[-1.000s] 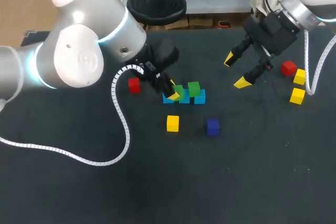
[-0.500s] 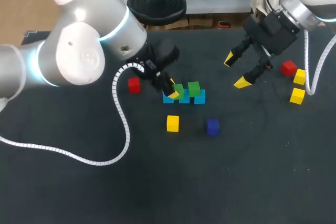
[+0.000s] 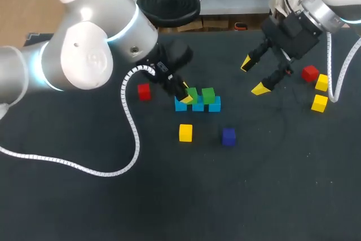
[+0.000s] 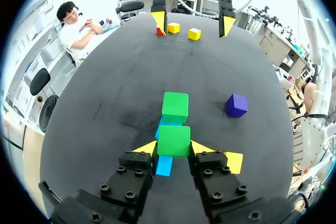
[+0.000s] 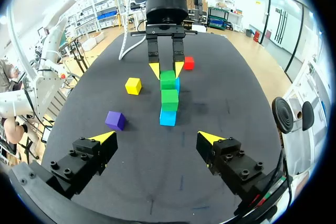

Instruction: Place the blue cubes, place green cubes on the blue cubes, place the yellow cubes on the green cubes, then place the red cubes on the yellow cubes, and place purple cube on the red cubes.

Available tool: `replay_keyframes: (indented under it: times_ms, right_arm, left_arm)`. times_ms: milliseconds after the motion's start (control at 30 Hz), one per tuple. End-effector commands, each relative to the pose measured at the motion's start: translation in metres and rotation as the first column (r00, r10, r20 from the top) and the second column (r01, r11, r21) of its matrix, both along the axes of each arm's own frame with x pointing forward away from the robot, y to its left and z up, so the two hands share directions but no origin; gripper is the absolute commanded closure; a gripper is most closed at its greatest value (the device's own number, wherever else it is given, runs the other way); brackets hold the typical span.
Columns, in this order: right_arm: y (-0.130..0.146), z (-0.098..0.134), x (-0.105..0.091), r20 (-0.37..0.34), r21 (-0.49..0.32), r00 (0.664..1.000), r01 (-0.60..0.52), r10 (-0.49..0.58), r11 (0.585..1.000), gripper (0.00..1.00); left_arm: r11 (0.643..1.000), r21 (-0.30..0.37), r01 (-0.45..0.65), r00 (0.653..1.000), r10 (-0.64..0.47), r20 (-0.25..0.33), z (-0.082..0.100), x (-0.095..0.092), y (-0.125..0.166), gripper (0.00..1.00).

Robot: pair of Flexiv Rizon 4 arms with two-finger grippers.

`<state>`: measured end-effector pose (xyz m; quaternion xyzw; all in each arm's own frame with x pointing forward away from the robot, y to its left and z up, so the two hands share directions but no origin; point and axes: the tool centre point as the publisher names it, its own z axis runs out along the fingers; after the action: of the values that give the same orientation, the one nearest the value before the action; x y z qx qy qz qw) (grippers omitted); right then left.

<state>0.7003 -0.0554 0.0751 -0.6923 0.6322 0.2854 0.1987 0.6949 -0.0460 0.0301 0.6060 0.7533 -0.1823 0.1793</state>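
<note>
Three blue cubes (image 3: 198,106) lie in a row mid-table. One green cube (image 3: 208,95) rests on that row. My left gripper (image 3: 186,95) is shut on a second green cube (image 4: 174,140), which it holds over the row's left part, blue (image 4: 164,165) showing beneath it. Whether that cube rests on the blue I cannot tell. My right gripper (image 3: 254,75) hangs open and empty to the right of the row, its fingertips (image 5: 105,137) wide apart. Loose around them are a yellow cube (image 3: 185,132), a purple cube (image 3: 228,136) and a red cube (image 3: 144,91).
At the far right of the table sit another red cube (image 3: 309,73) and two yellow cubes (image 3: 321,82) (image 3: 319,103), close under my right arm's cable. My left arm's white cable (image 3: 131,121) loops over the table's left half.
My left gripper has shifted slightly toward the far side with the green cube in it. The right arm has not moved.
</note>
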Motion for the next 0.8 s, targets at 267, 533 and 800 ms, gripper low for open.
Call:
replay_keyframes:
  times_ms: [267, 533, 800]
  right_arm:
    - [-0.0002, 0.0000, -0.0004, 0.001, 0.001, 1.000, 0.000, 0.000, 1.000, 0.00]
    - [-0.0002, 0.0000, -0.0004, 0.001, 0.001, 1.000, 0.000, 0.000, 1.000, 0.00]
    - [-0.0002, 0.0000, -0.0004, 0.001, 0.001, 1.000, 0.000, 0.000, 1.000, 0.00]
  left_arm:
    - [1.000, 0.010, -0.008, 1.000, 0.008, -0.013, -0.0055, 0.0034, -0.0008, 1.00]
    - [1.000, 0.007, -0.014, 1.000, 0.014, -0.008, -0.0035, 0.0079, 0.0006, 1.00]
    - [1.000, 0.011, -0.013, 1.000, 0.013, -0.005, -0.0048, 0.0113, -0.0015, 1.00]
